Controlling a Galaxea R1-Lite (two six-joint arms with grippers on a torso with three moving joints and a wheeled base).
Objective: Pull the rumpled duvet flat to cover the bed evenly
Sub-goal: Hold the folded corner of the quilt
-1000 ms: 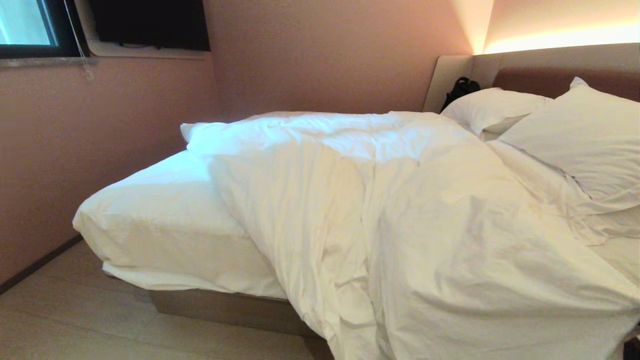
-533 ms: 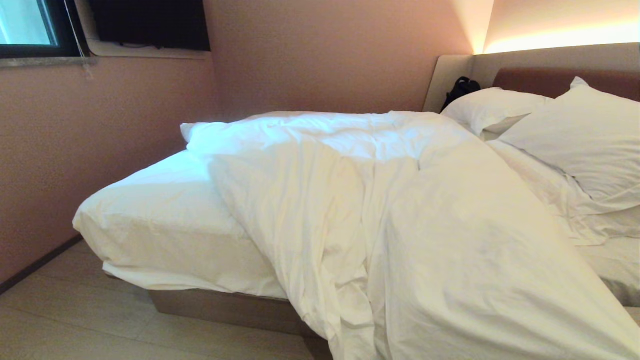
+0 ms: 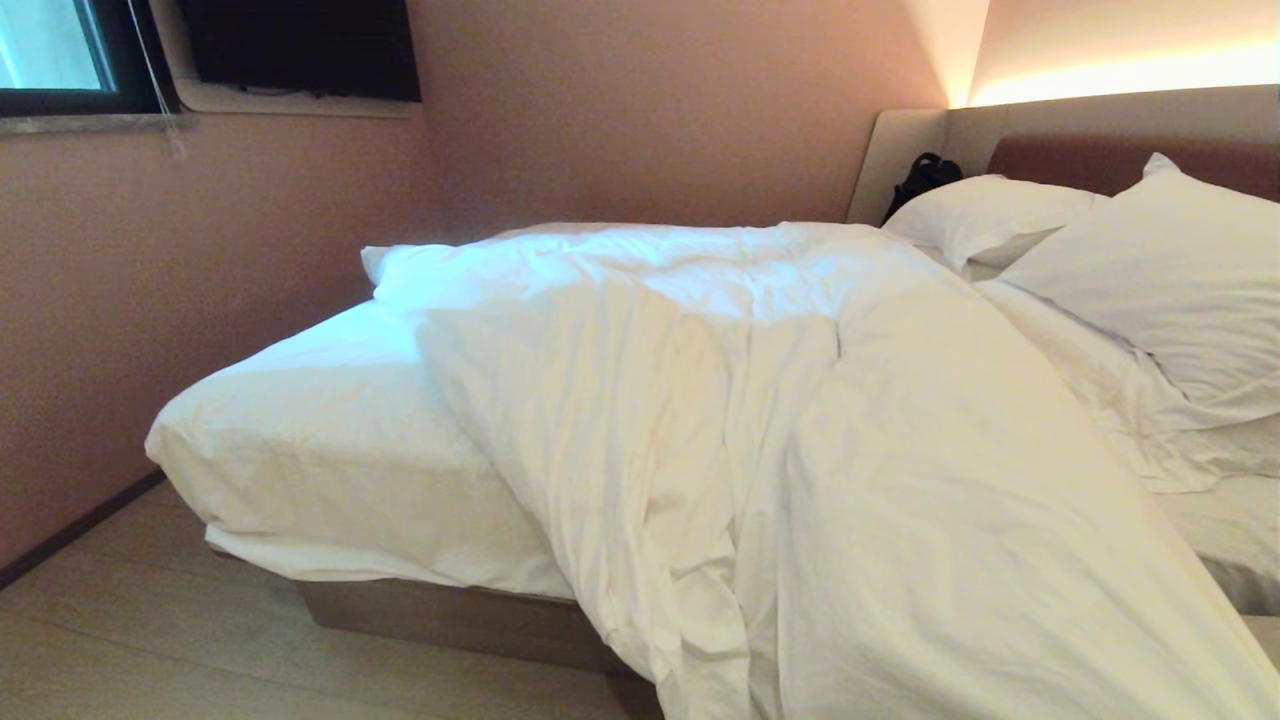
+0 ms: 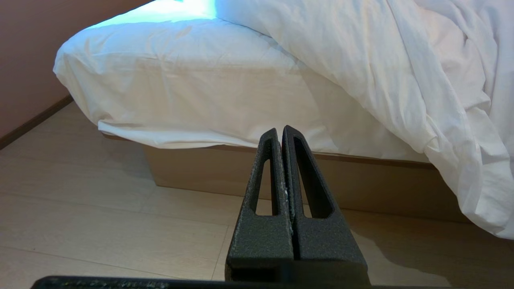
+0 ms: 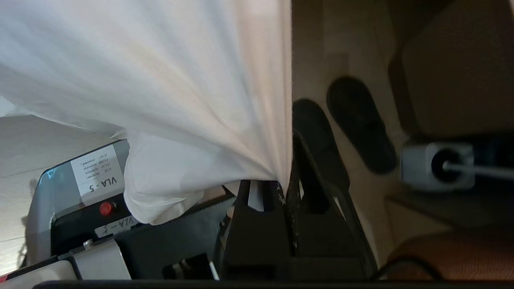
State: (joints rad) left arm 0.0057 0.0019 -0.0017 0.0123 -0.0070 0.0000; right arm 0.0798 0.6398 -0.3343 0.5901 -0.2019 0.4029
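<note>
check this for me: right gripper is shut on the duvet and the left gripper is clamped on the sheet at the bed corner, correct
Not quite. The right gripper is shut on the duvet, but the left gripper holds nothing: the left wrist view shows its fingers pressed together in open air, short of the bed and above the floor.

Surroundings: walls, floor, pillows and loose items.

Two white pillows (image 3: 1100, 260) lean at the headboard end; a black bag (image 3: 920, 180) sits in the corner just beside them. A dark wall-mounted screen (image 3: 300, 50) hangs next to a window (image 3: 50, 45) with a hanging cord (image 3: 160, 90). Pink walls (image 3: 650, 110) meet a pale wood-look floor (image 3: 150, 640). Two dark slippers (image 5: 353, 128) lie on the floor near a grey plug adapter (image 5: 437, 166).
</note>
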